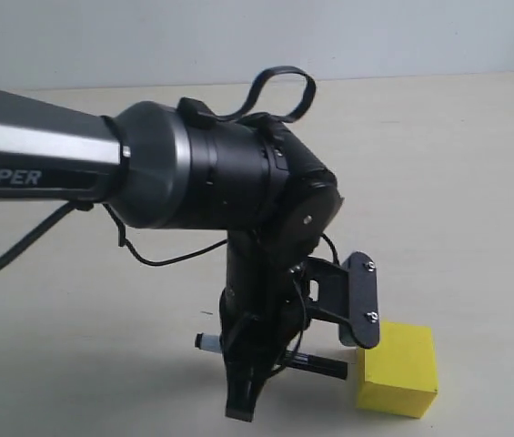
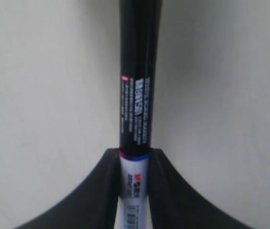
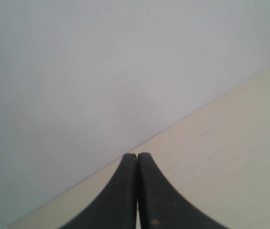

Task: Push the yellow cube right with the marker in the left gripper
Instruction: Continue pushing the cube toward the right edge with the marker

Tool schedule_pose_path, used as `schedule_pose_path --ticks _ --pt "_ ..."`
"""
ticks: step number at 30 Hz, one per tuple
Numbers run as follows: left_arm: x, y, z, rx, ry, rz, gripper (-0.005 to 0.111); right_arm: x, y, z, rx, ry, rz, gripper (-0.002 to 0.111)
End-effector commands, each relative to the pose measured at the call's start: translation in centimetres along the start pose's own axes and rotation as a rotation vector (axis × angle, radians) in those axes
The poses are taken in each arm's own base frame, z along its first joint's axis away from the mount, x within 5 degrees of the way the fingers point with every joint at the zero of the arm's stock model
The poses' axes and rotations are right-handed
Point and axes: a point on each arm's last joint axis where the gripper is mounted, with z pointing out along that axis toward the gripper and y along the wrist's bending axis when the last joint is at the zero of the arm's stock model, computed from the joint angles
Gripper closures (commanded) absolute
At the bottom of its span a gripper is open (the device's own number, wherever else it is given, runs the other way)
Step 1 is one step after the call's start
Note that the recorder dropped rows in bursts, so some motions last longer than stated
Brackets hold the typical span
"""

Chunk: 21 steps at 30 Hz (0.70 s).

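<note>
Marker (image 2: 135, 109) between fingers (image 2: 99, 191) of left gripper (image 2: 135, 155)

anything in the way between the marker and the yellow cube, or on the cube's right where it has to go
Nothing visible does. The marker in the left gripper points at the yellow cube across a thin strip of bare table; right of the cube the table shows nothing up to the frame edge.

Setting: robotics lab test bench | Evidence: bare cream counter (image 1: 475, 164), plain pale wall (image 1: 238, 36), glossy black PiPER-marked arm (image 1: 38, 155) trailing a looping cable (image 1: 286, 70)
</note>
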Motion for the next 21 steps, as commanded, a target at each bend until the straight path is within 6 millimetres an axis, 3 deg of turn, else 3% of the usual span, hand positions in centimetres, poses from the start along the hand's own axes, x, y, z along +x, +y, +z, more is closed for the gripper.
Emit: schedule_pose_path --ticks 1,4,9,21 --pt "-2.3 0.0 -1.0 -0.026 -0.073 0.019 0.107 0.1 -0.1 0.0 0.002 -0.007 -0.014 0.108" --pt "-2.5 0.3 -1.6 -0.011 -0.076 0.007 0.107 0.1 -0.1 0.0 0.002 -0.007 -0.014 0.108" --pt "-0.5 0.4 -0.9 0.078 0.020 -0.051 0.107 0.1 -0.1 0.0 0.002 -0.007 -0.014 0.108" --pt "0.3 0.1 -0.3 -0.007 -0.033 -0.157 0.107 0.1 -0.1 0.0 0.002 -0.007 -0.014 0.108"
